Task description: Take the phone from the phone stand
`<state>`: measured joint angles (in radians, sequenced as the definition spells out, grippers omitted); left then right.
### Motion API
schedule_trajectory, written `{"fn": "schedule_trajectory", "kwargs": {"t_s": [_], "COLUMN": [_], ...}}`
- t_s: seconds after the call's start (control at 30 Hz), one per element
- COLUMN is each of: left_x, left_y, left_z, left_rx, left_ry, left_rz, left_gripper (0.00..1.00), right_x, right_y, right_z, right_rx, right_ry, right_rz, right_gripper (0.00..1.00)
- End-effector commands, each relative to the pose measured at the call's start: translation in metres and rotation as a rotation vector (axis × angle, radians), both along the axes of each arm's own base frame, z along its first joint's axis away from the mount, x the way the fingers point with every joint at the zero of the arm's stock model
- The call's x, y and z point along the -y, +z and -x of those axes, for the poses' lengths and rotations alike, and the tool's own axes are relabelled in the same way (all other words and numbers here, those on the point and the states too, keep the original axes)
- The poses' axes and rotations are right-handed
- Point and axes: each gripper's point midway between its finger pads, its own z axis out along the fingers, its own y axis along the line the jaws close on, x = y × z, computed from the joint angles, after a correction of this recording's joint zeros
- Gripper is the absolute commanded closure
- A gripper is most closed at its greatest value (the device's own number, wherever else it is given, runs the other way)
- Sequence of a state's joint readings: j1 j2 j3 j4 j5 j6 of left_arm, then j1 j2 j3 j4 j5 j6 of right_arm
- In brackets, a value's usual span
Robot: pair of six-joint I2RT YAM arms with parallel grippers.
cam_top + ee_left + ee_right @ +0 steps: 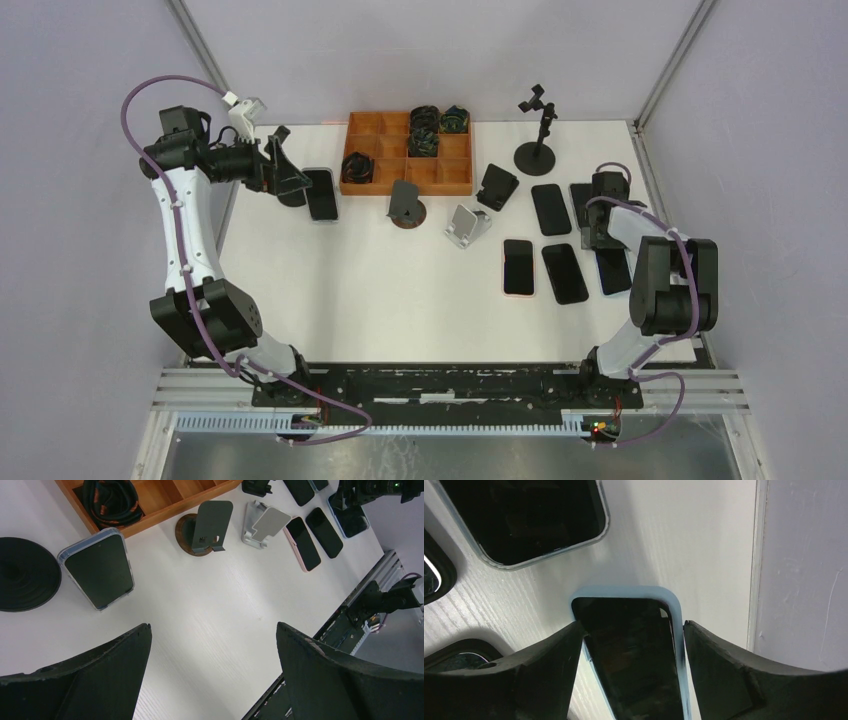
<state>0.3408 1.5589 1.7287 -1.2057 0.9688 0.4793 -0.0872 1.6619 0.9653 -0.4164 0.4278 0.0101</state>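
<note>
Lifting straight up is advised once the blue-cased phone [629, 670] lies freed on the surface [674, 540]. Whether the right claw [632, 625] pinches it cannot be told. The left claw [214, 626] is spread.

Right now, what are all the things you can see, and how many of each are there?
table: one, white, under everything.
tray: one, orange, far middle of the table.
cable coils: at least three, black, in the tray.
phone stands: four; tall black stand right of the tray, black stand, white stand and grey stand before it.
disc: one, black, far left.
phones: six, dark screens; pale-cased phone beside the disc, five at right, among them a pink-cased phone and a blue-cased phone.
left gripper: one, black, open and empty, far left.
right gripper: one, black, fingers either side of the blue-cased phone.
</note>
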Motion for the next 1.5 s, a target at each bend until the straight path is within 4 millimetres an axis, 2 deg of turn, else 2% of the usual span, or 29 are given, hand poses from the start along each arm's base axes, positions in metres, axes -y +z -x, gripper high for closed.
{"fn": "schedule_trajectory", "kwargs": {"t_s": [0.0, 0.07, 0.2, 0.3, 0.37, 0.43, 0.53, 0.6, 0.63, 0.7, 0.73, 0.77, 0.8, 0.83, 0.87, 0.93, 0.97, 1.0, 1.03, 1.07, 1.1, 1.17, 1.2, 1.23, 1.4, 1.43, 1.47], "left_x": [-0.003, -0.003, -0.003, -0.003, -0.003, -0.004, -0.006, -0.007, -0.007, -0.007, -0.007, -0.007, -0.007, -0.008, -0.009, -0.014, -0.018, -0.023, -0.028, -0.032, -0.036, -0.039, -0.041, -0.042, -0.048, -0.046, -0.047], "left_y": [0.011, 0.011, 0.011, 0.015, 0.018, 0.021, 0.023, 0.024, 0.025, 0.026, 0.026, 0.026, 0.027, 0.027, 0.028, 0.027, 0.028, 0.028, 0.029, 0.028, 0.028, 0.024, 0.022, 0.020, 0.005, -0.007, -0.012], "left_z": [0.000, 0.001, 0.001, 0.001, 0.001, 0.000, -0.002, -0.001, -0.001, 0.001, 0.002, 0.003, 0.005, 0.005, 0.005, 0.003, 0.002, 0.002, 0.002, 0.002, 0.003, 0.007, 0.009, 0.010, 0.016, 0.021, 0.022], "left_rx": [0.053, 0.054, 0.054, 0.061, 0.067, 0.070, 0.064, 0.058, 0.056, 0.051, 0.052, 0.049, 0.051, 0.049, 0.050, 0.040, 0.036, 0.030, 0.026, 0.019, 0.014, 0.005, 0.003, -0.002, -0.039, -0.062, -0.069], "left_ry": [-0.001, -0.001, 0.000, 0.001, 0.001, 0.009, 0.024, 0.028, 0.030, 0.036, 0.038, 0.040, 0.043, 0.048, 0.054, 0.083, 0.103, 0.123, 0.139, 0.155, 0.165, 0.168, 0.169, 0.172, 0.185, 0.174, 0.170], "left_rz": [-0.032, -0.037, -0.040, -0.042, -0.042, -0.046, -0.047, -0.044, -0.042, -0.037, -0.038, -0.038, -0.042, -0.044, -0.046, -0.050, -0.051, -0.046, -0.044, -0.041, -0.043, -0.055, -0.062, -0.065, -0.077, -0.077, -0.081], "left_gripper": [0.00, 0.00, 0.00, 0.00, 0.00, 0.00, 0.00, 0.00, 0.00, 0.00, 0.00, 0.00, 0.00, 0.00, 0.00, 0.00, 0.00, 0.00, 0.00, 0.00, 0.00, 0.00, 0.00, 0.00, 0.00, 0.00, 0.00], "right_x": [0.008, 0.007, -0.001, -0.028, -0.058, -0.098, -0.179, -0.231, -0.250, -0.284, -0.304, -0.329, -0.359, -0.396, -0.419, -0.471, -0.490, -0.508, -0.525, -0.544, -0.558, -0.586, -0.596, -0.604, -0.624, -0.636, -0.641], "right_y": [0.018, 0.036, 0.084, 0.122, 0.148, 0.177, 0.229, 0.267, 0.269, 0.305, 0.309, 0.310, 0.311, 0.293, 0.298, 0.292, 0.296, 0.288, 0.288, 0.277, 0.273, 0.246, 0.243, 0.227, 0.192, 0.180, 0.177], "right_z": [-0.011, -0.018, -0.036, -0.051, -0.060, -0.069, -0.080, -0.084, -0.078, -0.055, -0.049, -0.056, -0.070, -0.070, -0.073, -0.074, -0.074, -0.079, -0.080, -0.084, -0.087, -0.096, -0.101, -0.106, -0.117, -0.123, -0.124], "right_rx": [0.085, 0.151, 0.294, 0.450, 0.556, 0.634, 0.757, 0.941, 0.995, 1.193, 1.193, 1.111, 1.029, 0.911, 0.893, 0.853, 0.856, 0.835, 0.828, 0.802, 0.777, 0.715, 0.712, 0.689, 0.726, 0.740, 0.744], "right_ry": [-0.072, -0.082, -0.071, -0.002, 0.067, 0.160, 0.339, 0.423, 0.443, 0.663, 0.720, 0.775, 0.846, 0.927, 0.972, 1.062, 1.087, 1.106, 1.135, 1.164, 1.182, 1.214, 1.226, 1.228, 1.249, 1.269, 1.277], "right_rz": [0.020, 0.014, -0.041, -0.155, -0.258, -0.314, -0.433, -0.725, -0.891, -1.127, -1.204, -1.173, -1.022, -0.873, -0.804, -0.790, -0.788, -0.792, -0.813, -0.826, -0.829, -0.821, -0.822, -0.821, -0.859, -0.879, -0.898], "right_gripper": [0.16, 0.02, 0.02, 0.02, 0.02, 0.02, 0.02, 0.02, 0.02, 0.02, 0.02, 0.02, 0.02, 0.02, 0.02, 0.02, 0.02, 0.02, 0.02, 0.03, 0.04, 0.04, 0.04, 0.05, 0.05, 0.05, 0.06]}}
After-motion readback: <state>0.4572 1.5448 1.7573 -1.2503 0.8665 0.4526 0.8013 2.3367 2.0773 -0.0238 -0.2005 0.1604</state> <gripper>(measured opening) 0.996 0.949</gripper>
